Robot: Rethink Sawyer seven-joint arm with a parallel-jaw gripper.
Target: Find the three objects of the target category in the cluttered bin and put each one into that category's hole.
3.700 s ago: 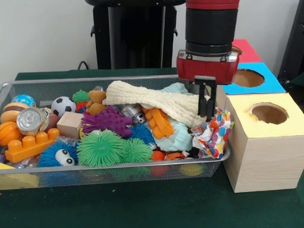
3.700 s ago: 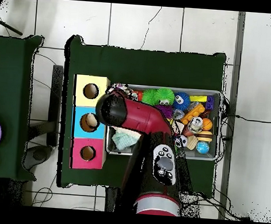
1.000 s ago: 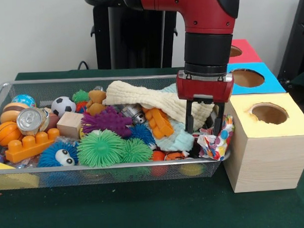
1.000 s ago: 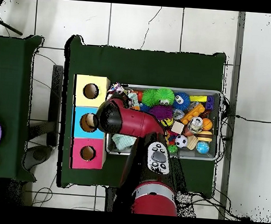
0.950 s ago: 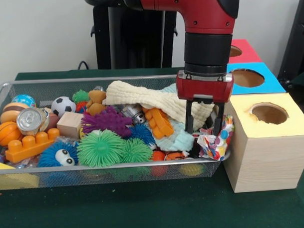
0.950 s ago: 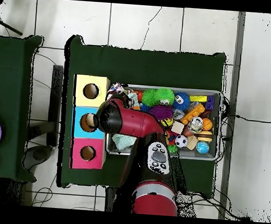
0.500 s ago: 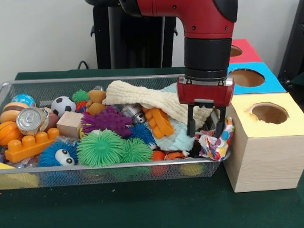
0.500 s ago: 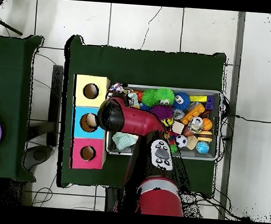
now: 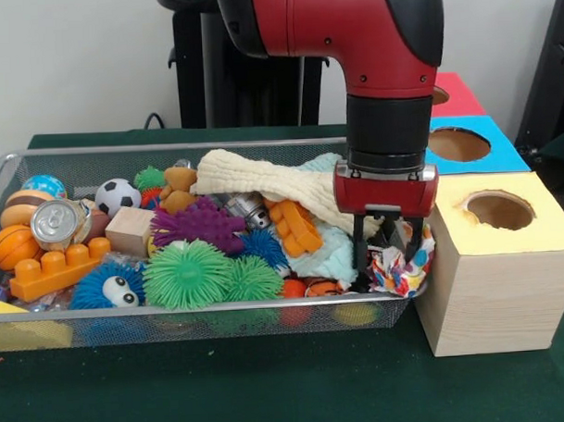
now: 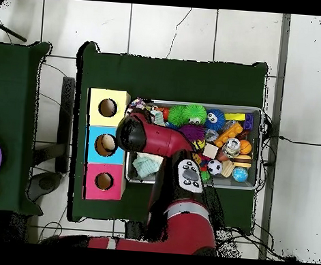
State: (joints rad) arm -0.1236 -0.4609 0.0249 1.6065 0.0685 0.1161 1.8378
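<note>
I have the gripper [image 9: 389, 254] spread wide, one finger on either side of the polka-dot cloth [image 9: 398, 267], which lies crumpled directly beneath, against the bin [image 9: 202, 317] end nearest the yellow box [image 9: 499, 259]; contact already made.

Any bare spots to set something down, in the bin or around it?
None in the mesh bin: toys and cloths cover it, gripper at its box end. Free: green tabletop before the bin and yellow-topped box, and the strip behind the bin.
</note>
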